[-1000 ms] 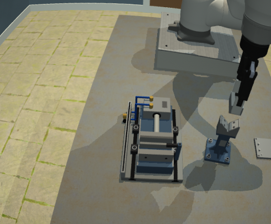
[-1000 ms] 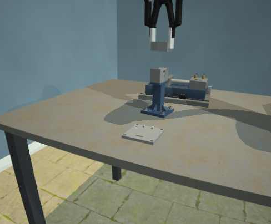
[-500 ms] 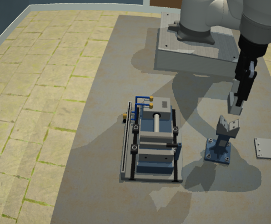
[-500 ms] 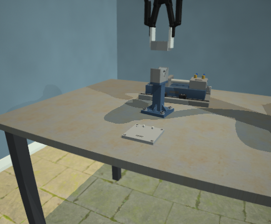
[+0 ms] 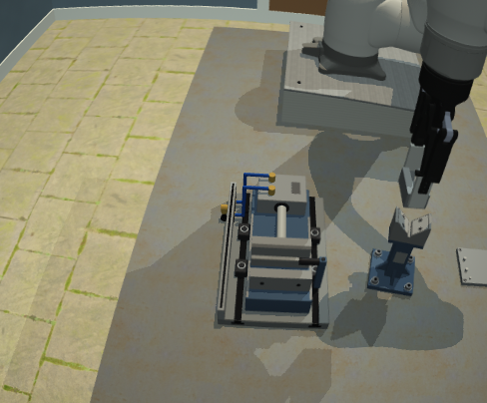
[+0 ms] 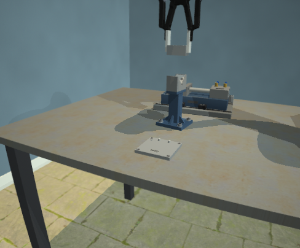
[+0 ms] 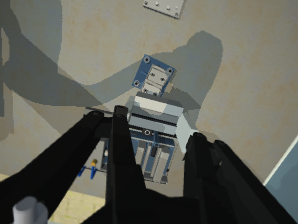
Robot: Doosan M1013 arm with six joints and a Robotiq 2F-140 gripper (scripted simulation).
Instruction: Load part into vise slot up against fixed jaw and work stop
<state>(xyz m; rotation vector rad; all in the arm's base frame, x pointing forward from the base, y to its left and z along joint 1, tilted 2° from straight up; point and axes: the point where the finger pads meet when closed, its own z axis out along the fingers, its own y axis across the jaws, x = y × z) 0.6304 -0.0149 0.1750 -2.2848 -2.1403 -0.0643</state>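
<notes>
Taking the blue-footed grey V-block (image 5: 410,225) as the landmark and reading the top view from its left: the blue and grey pneumatic vise (image 5: 277,249) is sitting well to the left of the V-block on the mottled grey tabletop (image 5: 185,349), its jaws standing apart, with the short dark work stop rod (image 5: 308,261) pointing in between them from the side facing the V-block.

Above the V-block, well apart from it, the black 2-finger gripper (image 6: 177,46) is hanging in the air with its jaws clamped on the part, a pale grey rectangular block (image 6: 177,50). In the exterior view the white fingertips (image 6: 168,38) are pressing on the block's 2 ends, so its long axis is running from 1 finger to the other, roughly level. Which face is carrying the milled slot cannot be told.

To the right of the V-block the flat grey infeed plate (image 5: 477,267) is lying bare, showing only its small pins.

The block appears to be almost directly over the V-groove, so a lowering move would likely hinge on its long axis lining up with the groove.
</notes>
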